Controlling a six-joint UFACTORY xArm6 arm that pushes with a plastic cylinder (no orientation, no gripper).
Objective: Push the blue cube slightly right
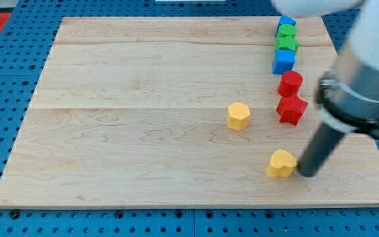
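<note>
The blue cube (283,61) sits at the view's upper right, in a column of blocks. Above it are a green star-shaped block (286,44), a green block (285,31) and a blue block (286,22). Below it are a red cylinder (290,83) and a red star-shaped block (291,109). My tip (306,174) rests on the board at the view's lower right, right beside a yellow heart-shaped block (281,163) and far below the blue cube.
A yellow hexagonal block (238,116) lies near the board's middle. The wooden board (143,131) rests on a blue pegboard (5,85). The arm's white and grey body (367,79) hangs over the view's right side.
</note>
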